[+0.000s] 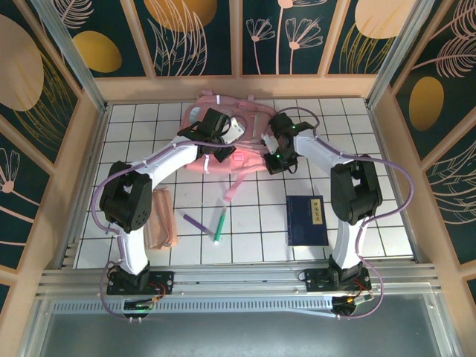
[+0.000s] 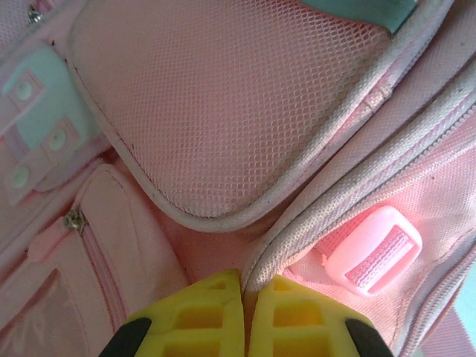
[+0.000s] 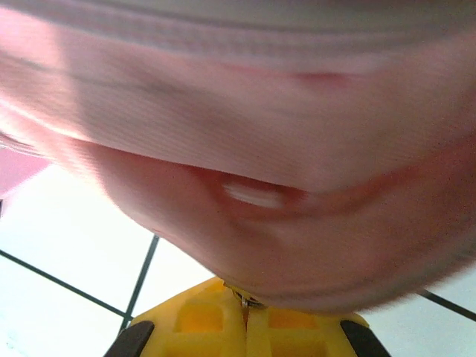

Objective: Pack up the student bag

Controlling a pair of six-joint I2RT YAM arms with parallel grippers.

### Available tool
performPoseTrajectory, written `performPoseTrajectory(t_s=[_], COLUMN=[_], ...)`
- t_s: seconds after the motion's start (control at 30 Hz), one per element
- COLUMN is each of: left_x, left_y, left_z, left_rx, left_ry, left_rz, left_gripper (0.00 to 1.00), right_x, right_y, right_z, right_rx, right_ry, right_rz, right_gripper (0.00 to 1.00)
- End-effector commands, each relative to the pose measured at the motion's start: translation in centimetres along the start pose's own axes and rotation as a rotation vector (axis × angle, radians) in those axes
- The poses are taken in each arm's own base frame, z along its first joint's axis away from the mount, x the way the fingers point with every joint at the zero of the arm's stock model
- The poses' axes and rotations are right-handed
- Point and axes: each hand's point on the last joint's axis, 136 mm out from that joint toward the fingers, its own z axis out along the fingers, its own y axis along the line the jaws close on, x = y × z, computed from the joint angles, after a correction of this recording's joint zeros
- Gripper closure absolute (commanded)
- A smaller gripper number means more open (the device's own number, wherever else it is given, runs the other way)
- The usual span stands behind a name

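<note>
Bag, soft pink mesh and weave with piped seams, slumps at far middle of white tiled table; left gripper has yellow fingers pressed together at a piped seam, right gripper pinched on a small metal bit at bag's rim. Nearer tiles hold pouch, two pens, flat dark book; wood-framed walls at back and sides.
</note>
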Motion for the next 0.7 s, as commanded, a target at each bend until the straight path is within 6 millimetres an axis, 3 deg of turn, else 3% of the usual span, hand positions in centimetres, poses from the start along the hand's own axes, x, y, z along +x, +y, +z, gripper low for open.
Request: performPoseTrajectory(t_s=[0.0, 0.43, 0.67], left_x=[-5.0, -6.8, -7.1], left_y=[0.8, -0.3, -0.6], left_z=[-3.0, -3.8, -4.4], left_rx=[0.021, 0.123, 0.146], left_ry=[-0.173, -0.235, -0.273], left_rz=[-0.223, -0.432, -0.456], left_gripper=[1.00, 1.00, 1.00], right_x=[-1.4, -4.7, -5.3], right_y=[3.6, 10.5, 12.7], right_z=[-1.4, 0.3, 0.5], right_rx=[-0.058, -0.152, -0.256], right_ry=[-0.051, -0.169, -0.202], right_rz=[-0.084, -0.053, -0.066], right_gripper=[1.00, 1.00, 0.97])
